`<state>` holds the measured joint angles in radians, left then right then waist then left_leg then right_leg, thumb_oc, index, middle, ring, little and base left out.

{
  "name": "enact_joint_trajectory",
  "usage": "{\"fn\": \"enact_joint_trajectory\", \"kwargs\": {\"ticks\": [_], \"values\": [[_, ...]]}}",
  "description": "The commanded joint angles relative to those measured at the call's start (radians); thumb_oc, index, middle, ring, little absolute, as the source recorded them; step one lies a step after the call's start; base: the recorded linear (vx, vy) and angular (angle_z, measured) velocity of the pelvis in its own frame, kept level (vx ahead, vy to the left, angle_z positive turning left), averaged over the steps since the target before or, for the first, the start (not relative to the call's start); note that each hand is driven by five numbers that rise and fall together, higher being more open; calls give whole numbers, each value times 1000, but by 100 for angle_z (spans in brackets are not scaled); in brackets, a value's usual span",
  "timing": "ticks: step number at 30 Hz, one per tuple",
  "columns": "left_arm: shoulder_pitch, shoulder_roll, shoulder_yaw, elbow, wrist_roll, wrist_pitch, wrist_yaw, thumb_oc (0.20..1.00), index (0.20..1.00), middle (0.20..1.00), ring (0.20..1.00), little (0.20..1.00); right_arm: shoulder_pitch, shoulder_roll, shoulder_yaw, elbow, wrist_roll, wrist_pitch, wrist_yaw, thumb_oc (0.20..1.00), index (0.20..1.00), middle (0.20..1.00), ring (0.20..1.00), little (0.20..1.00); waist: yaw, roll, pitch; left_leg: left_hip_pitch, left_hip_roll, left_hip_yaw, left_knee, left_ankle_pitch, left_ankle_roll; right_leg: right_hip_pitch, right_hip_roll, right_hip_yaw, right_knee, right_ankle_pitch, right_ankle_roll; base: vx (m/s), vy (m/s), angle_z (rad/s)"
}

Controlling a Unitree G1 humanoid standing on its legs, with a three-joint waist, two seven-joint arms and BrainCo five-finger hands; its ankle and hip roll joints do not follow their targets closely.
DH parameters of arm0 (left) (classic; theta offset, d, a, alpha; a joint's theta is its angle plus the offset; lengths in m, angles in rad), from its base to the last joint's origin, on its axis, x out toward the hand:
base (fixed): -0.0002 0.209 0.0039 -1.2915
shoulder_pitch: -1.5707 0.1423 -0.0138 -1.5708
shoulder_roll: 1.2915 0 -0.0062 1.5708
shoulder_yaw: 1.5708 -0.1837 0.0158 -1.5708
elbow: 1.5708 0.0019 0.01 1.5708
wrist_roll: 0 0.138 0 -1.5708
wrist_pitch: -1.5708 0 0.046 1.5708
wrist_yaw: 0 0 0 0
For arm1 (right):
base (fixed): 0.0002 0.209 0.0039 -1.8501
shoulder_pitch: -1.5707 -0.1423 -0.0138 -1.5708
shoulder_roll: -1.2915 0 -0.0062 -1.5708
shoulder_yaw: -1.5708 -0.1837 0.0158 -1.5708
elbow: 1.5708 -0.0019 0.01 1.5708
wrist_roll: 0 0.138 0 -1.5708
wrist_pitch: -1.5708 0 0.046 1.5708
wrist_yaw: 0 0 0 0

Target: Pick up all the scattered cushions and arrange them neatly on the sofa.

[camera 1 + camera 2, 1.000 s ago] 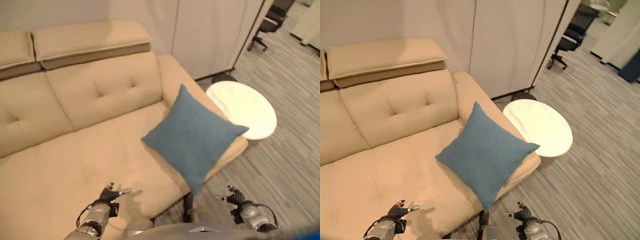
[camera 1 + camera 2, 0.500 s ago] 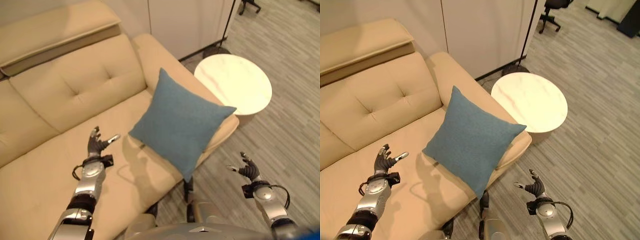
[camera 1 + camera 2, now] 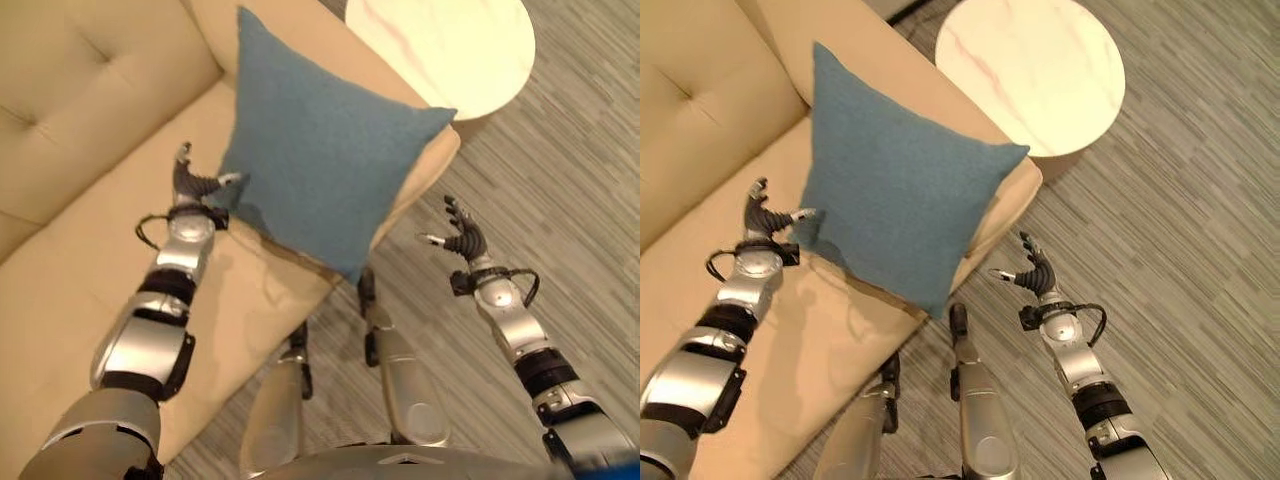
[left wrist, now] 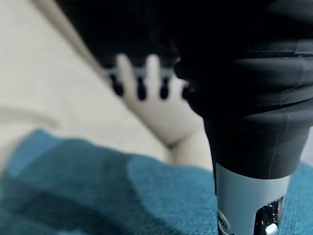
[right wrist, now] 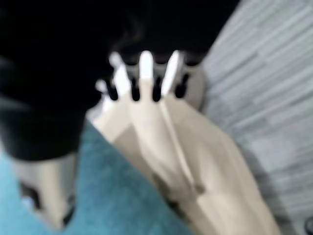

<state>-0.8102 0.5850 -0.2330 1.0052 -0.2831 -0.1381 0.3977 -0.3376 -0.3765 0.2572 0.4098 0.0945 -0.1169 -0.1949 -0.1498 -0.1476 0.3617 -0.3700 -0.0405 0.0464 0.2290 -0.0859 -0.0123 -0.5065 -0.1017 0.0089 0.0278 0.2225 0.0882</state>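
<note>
A cream-coloured sofa (image 3: 70, 230) is taking up the robot's left half of the head views, its tufted backrest running along the upper part and its seat stretching down toward the robot. Grey striped flooring (image 3: 590, 170) is covering the rest of the scene on the robot's right. A round white side table (image 3: 1035, 70) with faint pink veining is standing on that floor just beside the sofa's armrest (image 3: 425, 175), with nothing resting on its tabletop. A single blue cushion (image 3: 320, 170) is standing on one corner at the right end of the sofa seat, leaning back against the armrest, its lowest corner hanging at the front edge of the seat. The left robot hand (image 3: 195, 185) is reaching over the seat at the cushion's left edge, its fingers spread apart and straight, with one silver fingertip lying right at the blue fabric; whether it is actually touching cannot be told. In the left wrist view the blue cloth (image 4: 98, 196) is lying close under the hand's fingers (image 4: 139, 73). The right robot hand (image 3: 1033, 272) is hovering over the floor, well apart from the cushion and to its right, fingers splayed apart and holding nothing.
</note>
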Motion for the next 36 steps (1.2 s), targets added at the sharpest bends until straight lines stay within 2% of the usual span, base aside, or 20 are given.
{"fn": "enact_joint_trajectory", "kwargs": {"ticks": [1, 9, 18, 28, 35, 36], "values": [[-21, 122, 24, -12, 42, -22, 50, 1000, 1000, 1000, 1000, 1000, 27, -45, 9, -69, 27, -64, -28, 1000, 1000, 1000, 1000, 1000, 23, -7, -40, -87, 19, -44, 49, 0, -9, 2, -65, 2, 7, 13, 119, 45, 55, -23], [-146, 216, -46, 26, 57, -11, 22, 1000, 1000, 1000, 1000, 1000, 36, -57, 4, -119, 101, -84, 3, 1000, 1000, 1000, 1000, 1000, -3, -41, -27, -157, 15, -44, 110, -28, -6, -32, -65, 12, -11, 35, 125, 26, 50, -6], [-221, 186, -70, 51, -17, -20, -5, 1000, 1000, 1000, 1000, 1000, 22, -29, 19, -208, 174, -114, 8, 1000, 1000, 1000, 1000, 1000, -35, -70, -20, -256, 17, -46, 179, -53, -3, -96, -59, 24, -21, 54, 130, 13, 40, 1], [-301, 85, -135, 24, -63, -32, -19, 1000, 1000, 1000, 1000, 1000, -63, -21, 88, -189, 127, -108, -16, 1000, 1000, 1000, 1000, 1000, -46, -60, 1, -357, 0, -54, 225, -63, -2, -170, -63, 23, -20, 58, 122, -1, 36, 3], [-349, 12, -198, -33, -69, -44, -5, 1000, 1000, 1000, 1000, 1000, -219, 9, 153, -36, 97, -85, -65, 1000, 1000, 1000, 1000, 1000, -28, -36, 35, -421, -15, -66, 219, -42, -1, -240, -72, 17, -10, 66, 120, -4, 3, 1], [-364, -10, -217, -55, -72, -48, 1, 1000, 1000, 1000, 1000, 1000, -258, 25, 169, 1, 113, -86, -70, 1000, 1000, 1000, 1000, 1000, -17, -25, 46, -433, -20, -69, 216, -36, -1, -251, -77, 15, -9, 67, 119, -10, 1, 5]]}}
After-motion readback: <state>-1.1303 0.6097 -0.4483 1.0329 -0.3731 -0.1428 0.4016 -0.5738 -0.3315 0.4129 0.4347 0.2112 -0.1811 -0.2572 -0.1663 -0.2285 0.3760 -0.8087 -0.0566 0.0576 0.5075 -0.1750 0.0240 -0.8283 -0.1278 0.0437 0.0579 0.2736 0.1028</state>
